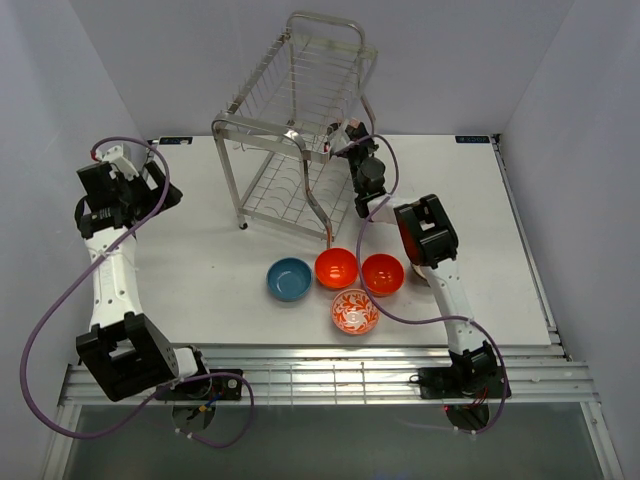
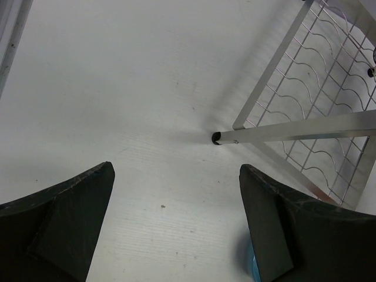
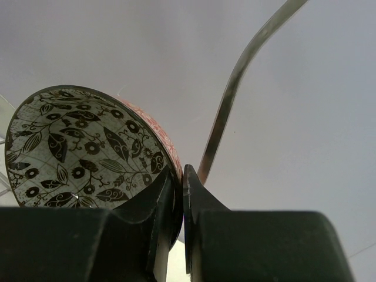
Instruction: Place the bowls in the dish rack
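Left claw (image 2: 176, 170): spread wide, holding nothing; it hangs above the bare surface (image 1: 200, 270) on the left side, facing the dish rack.
Right claw (image 3: 179, 173): pressed together on the rim of the grey patterned bowl (image 3: 88, 147); one finger sits inside the rim and the other outside.
Grey patterned bowl: lifted off the surface and tilted on edge, its leaf-and-flower inside facing the wrist camera. The overhead view puts the right claw at the right edge of the rack's upper tier.
Dish rack (image 1: 300, 100): upright at the far middle of the surface. A curved tube (image 3: 235, 88) of its frame runs just behind the held bowl. A black-capped rack foot (image 2: 216, 138) and the wavy wires of the lower tier show in the left wrist view.
Blue bowl (image 1: 290, 279): upright on the surface, in front of the rack, at the left end of a close row.
Orange bowls (image 1: 336, 268) (image 1: 382, 274): upright, side by side, to the right of the blue bowl.
Red-and-white bowl (image 1: 355, 311): upright, just in front of the two orange bowls, nearer the arm bases.
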Controlling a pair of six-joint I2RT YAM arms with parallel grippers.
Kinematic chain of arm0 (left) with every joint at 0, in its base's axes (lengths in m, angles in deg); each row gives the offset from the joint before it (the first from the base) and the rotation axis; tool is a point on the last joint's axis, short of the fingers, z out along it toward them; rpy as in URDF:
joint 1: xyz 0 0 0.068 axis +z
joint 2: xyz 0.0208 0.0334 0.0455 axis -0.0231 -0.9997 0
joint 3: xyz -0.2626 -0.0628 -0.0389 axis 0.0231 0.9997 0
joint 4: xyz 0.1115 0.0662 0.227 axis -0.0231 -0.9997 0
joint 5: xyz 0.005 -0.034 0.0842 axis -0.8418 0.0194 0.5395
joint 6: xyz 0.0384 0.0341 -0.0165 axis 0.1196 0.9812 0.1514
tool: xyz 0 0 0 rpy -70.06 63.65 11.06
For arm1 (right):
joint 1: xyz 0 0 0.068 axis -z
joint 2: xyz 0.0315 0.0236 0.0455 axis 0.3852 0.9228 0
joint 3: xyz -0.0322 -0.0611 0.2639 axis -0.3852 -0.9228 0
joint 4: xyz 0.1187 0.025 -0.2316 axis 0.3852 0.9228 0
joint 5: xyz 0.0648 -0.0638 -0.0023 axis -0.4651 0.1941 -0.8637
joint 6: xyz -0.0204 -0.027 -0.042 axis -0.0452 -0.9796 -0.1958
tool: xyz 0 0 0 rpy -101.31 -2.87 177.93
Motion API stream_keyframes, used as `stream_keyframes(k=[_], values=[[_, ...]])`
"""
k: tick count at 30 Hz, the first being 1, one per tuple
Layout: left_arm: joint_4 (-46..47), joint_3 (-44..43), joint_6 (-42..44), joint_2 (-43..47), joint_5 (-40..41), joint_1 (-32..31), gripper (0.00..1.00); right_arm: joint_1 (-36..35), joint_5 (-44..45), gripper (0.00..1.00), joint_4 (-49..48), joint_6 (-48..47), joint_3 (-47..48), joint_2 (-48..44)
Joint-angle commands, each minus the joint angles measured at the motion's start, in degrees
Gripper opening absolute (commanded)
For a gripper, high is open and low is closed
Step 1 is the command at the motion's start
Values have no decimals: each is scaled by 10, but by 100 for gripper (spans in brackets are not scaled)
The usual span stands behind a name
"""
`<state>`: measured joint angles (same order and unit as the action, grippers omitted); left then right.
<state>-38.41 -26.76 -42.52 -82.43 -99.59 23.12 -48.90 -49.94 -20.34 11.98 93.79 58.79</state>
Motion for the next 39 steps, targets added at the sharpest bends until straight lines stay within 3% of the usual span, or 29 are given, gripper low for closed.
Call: stream_keyframes(k=[1, 13, 17, 25, 39], values=[[10, 9, 6, 1, -13, 8, 98, 4, -16, 8, -213, -30, 48, 8], [11, 7, 6, -9, -23, 13, 98, 14, -56, 8, -232, -62, 54, 39], [12, 6, 10, -10, -23, 14, 98, 16, -74, 25, -242, -53, 19, 21], [11, 0, 11, -8, -30, 14, 98, 17, -80, 50, -258, -34, -51, -16], [0, 5, 31, 20, -31, 14, 98, 15, -98, 71, -240, 24, -228, -169]])
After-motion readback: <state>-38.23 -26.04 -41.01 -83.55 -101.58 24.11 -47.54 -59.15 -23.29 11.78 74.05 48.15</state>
